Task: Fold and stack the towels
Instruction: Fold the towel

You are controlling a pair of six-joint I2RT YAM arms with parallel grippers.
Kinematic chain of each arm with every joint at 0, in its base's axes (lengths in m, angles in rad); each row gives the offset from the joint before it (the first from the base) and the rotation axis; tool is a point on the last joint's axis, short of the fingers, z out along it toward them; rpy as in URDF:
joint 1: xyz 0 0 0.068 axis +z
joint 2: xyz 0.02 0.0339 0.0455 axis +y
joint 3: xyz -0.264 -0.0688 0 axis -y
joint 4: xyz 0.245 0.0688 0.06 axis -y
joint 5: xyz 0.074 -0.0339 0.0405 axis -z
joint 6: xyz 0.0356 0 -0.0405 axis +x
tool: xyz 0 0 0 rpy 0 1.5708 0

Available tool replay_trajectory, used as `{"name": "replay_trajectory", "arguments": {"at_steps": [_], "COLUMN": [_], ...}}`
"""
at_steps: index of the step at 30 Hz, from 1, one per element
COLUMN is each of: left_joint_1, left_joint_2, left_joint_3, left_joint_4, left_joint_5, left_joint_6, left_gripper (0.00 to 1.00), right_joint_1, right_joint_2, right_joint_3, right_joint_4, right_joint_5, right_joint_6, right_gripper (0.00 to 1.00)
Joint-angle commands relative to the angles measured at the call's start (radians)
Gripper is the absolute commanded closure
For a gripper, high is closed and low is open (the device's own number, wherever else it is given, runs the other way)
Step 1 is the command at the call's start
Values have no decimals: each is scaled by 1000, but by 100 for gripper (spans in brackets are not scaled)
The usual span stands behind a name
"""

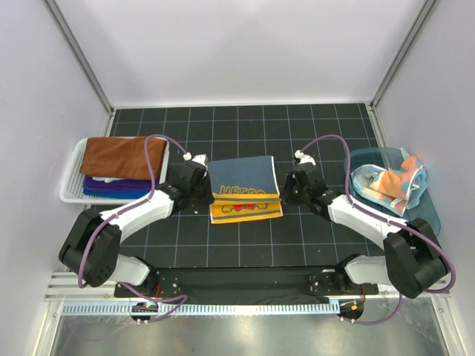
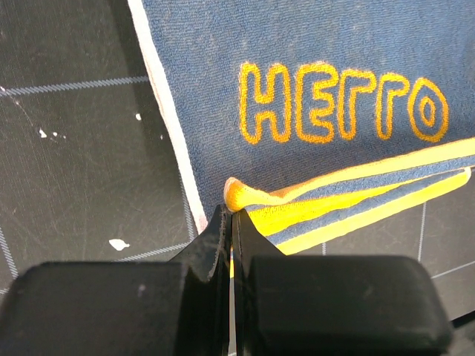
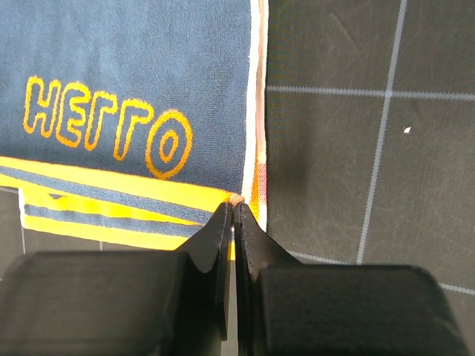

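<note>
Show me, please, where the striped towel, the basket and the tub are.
striped towel (image 1: 243, 176): top view, on its navy upper part.
basket (image 1: 72, 178): top view, on its white left wall.
tub (image 1: 378, 153): top view, on its teal far rim.

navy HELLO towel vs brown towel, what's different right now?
Place: the navy towel lies mid-table; the brown towel lies on top in the white basket.
Grip: left gripper and right gripper each pinch a navy towel corner; the brown towel is untouched.
Look: navy towel has yellow stripes and lettering; brown towel is plain.
Both are soft cloths.
</note>
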Motion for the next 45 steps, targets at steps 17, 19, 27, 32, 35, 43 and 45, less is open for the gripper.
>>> {"name": "replay_trajectory", "arguments": {"at_steps": [17,19,27,32,35,43,45], "left_joint_1": [-15,-22,-32,-37,-42,-42,-42], "left_joint_2": [-50,-28,24,12,-11,-180,-168], "left_joint_3": [-32,-41,-85,-93,-93,-44,2], "left_joint_4": [25,38,77,75,54,-59,-67], "left_joint_5": [-15,-13,-4,5,12,-25,-44], "left_joint_6": [-5,-8,-26,-28,-26,-26,-23], "left_gripper": [99,99,92,78,71,70,69], "right_joint_1": [12,13,16,19,19,19,19], "right_joint_2": [-55,-38,6,-6,-35,-126,-110], "right_joint_3": [-44,-66,-98,-95,-81,-9,18], "right_joint_4": [11,25,75,54,16,-95,-102], "right_joint_5": [30,24,-14,-19,-10,25,30], "right_joint_6": [29,37,34,17,14,3,0], "right_gripper": [99,99,94,82,72,61,61]}}
